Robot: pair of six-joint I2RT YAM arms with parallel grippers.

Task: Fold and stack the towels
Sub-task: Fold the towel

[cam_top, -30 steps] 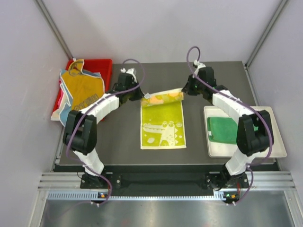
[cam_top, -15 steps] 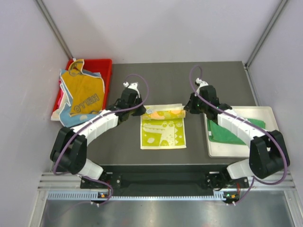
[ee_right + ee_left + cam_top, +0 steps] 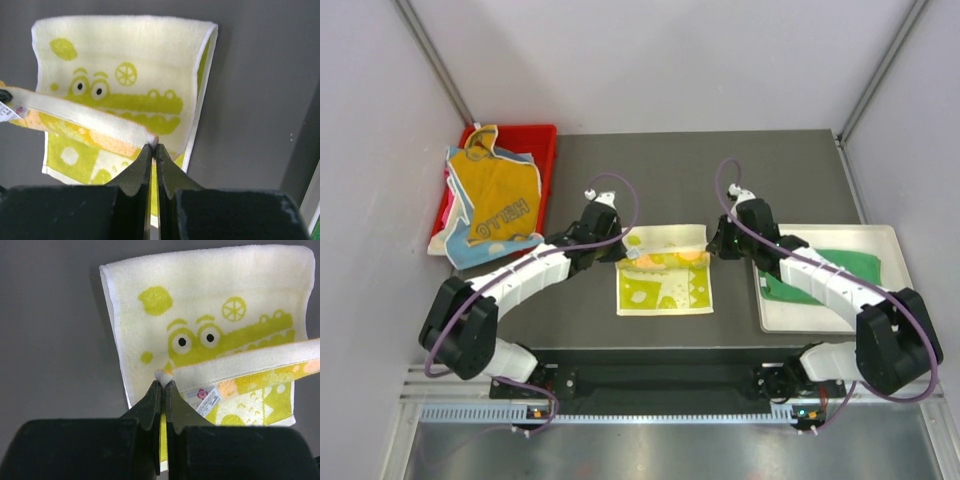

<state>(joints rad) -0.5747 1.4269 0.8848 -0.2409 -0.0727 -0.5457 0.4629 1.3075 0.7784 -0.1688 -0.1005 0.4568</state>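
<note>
Two robot arms fold a yellow terry towel with a green crocodile print [image 3: 665, 290] in the middle of the dark desk [image 3: 770, 170].

From above, the left claw [image 3: 620, 250] and right claw [image 3: 714, 243] hold the far edge lifted over the towel; a plain green towel [image 3: 850, 263] lies in the white flat tray [image 3: 900, 255]. Left wrist view: the claw is clenched on the very tip of a corner. Right wrist view: the same thin pinch. Either corner could slip free, and uneven travel would likely skew the fold.
</note>
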